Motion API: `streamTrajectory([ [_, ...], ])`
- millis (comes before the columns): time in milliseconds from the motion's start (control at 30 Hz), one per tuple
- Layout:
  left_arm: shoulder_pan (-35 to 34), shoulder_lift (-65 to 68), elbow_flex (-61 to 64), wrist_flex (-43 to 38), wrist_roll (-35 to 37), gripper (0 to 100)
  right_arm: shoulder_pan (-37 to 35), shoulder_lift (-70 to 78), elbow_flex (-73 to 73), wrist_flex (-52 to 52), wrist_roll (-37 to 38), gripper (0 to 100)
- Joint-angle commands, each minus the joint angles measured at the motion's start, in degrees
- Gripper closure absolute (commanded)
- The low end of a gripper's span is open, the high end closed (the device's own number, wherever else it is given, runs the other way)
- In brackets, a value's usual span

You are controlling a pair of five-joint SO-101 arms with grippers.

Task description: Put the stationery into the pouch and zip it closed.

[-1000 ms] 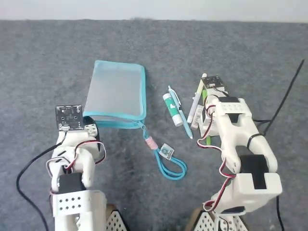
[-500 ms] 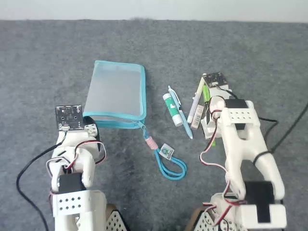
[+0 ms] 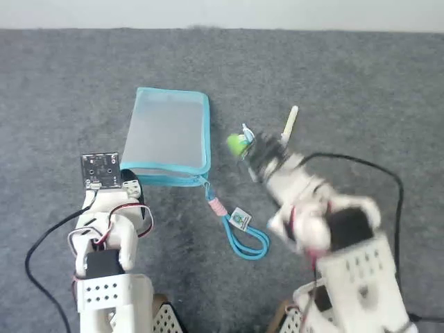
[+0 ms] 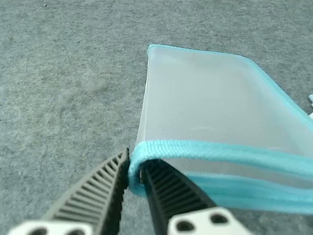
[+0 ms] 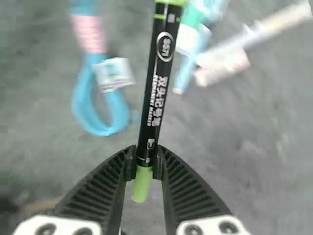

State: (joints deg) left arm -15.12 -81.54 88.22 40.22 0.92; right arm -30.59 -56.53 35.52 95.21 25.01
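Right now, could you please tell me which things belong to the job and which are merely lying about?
For the job: pouch, in the left gripper; marker, in the right gripper; white pen; white-and-green tube; zip strap.
Lying about: black cable; grey mat.

Bright, even light from above leaves only faint, soft shadows beside the pouch [image 3: 166, 135].

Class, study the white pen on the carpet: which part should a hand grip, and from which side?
Grip the white pen on its far half, across the thin barrel, probably from straight above. It lies flat and slanted, that end bare on the carpet, the near end under the right arm.
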Motion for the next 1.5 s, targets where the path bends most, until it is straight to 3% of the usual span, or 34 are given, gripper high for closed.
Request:
streamTrajectory([
  [0,0.18,-0.79,-0.92,-1.76,0.70,99,-9.80,1.98,-3.25,2.24,0.00,99.1],
  [133,0.18,-0.79,-0.92,-1.76,0.70,99,-13.85,12.26,-5.01,0.31,-0.35,99.1],
  [333,0.18,-0.79,-0.84,-1.76,0.70,99,-13.93,26.59,-12.13,-1.98,-2.81,99.1],
  [667,0.26,-0.79,-0.92,-1.67,0.70,99,-13.76,38.55,-21.98,-2.15,-5.63,99.1],
  [900,0.62,-0.79,-1.98,-0.26,0.62,99,-8.84,48.04,-32.09,-1.54,-8.70,99.1],
  [1067,7.82,-0.79,-4.00,4.57,-1.58,99,-4.35,54.20,-40.26,-0.57,-10.64,99.1],
  [1167,12.75,-0.79,-3.91,4.84,-4.48,99,-3.56,57.19,-46.15,0.92,-12.92,99.1],
  [1467,21.27,-0.88,-6.64,8.18,-4.40,99,-3.21,64.66,-55.21,-1.10,-15.91,99.1],
])
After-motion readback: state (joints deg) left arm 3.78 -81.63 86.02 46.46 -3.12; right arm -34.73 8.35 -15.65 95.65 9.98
